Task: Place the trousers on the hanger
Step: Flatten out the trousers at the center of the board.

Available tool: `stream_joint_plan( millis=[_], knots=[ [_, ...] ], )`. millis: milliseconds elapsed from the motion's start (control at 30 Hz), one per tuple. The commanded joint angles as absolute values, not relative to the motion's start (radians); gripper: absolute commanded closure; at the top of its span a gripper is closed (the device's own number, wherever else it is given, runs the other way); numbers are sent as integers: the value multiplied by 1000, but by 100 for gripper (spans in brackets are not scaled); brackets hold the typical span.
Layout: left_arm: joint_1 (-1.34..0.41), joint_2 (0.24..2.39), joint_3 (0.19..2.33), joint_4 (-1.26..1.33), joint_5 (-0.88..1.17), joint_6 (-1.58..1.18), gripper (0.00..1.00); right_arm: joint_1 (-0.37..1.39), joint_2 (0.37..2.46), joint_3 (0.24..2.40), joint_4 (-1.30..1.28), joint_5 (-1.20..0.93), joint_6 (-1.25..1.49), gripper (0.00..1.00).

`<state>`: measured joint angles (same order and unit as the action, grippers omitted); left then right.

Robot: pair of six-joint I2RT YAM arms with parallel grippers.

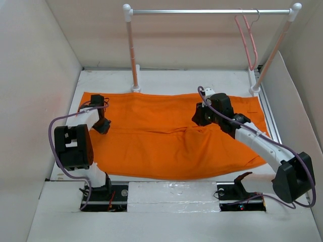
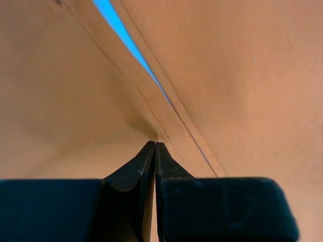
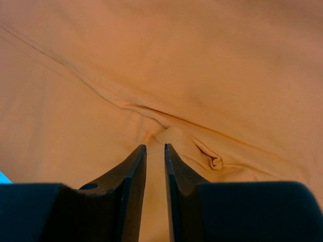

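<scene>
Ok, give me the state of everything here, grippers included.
Bright orange cloth trousers: spread flat, slightly wrinkled.
Thin pale-pink hanger: hanging empty on the metal rail.
Left gripper: shut, tips against a trouser seam.
Right gripper: slightly open at a crease.

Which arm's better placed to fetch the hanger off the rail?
Probably right: the hanger hangs at the right end of the rail, nearer the right tool, its jaws slightly apart. The left tool is shut on the trousers at far left.
</scene>
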<state>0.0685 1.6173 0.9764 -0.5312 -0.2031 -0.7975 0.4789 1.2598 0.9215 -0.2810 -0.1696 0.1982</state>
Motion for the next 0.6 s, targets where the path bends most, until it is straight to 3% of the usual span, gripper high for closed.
stream_joint_plan(
  millis=[0, 167, 333, 467, 567],
  knots=[
    [110, 1586, 1026, -555, -275, -769, 100, 479, 1235, 962, -296, -210, 152, 73],
    [198, 1499, 1071, -630, -253, -735, 100, 504, 1213, 948, -313, -274, 127, 67],
    [207, 1330, 807, -560, -123, -768, 100, 540, 1158, 881, -293, -282, 124, 68],
    [207, 1445, 778, -502, -19, -827, 100, 540, 1155, 887, -305, -324, 103, 68],
    [207, 1581, 865, -508, -84, -838, 100, 529, 1140, 896, -325, -325, 84, 68]
  ],
)
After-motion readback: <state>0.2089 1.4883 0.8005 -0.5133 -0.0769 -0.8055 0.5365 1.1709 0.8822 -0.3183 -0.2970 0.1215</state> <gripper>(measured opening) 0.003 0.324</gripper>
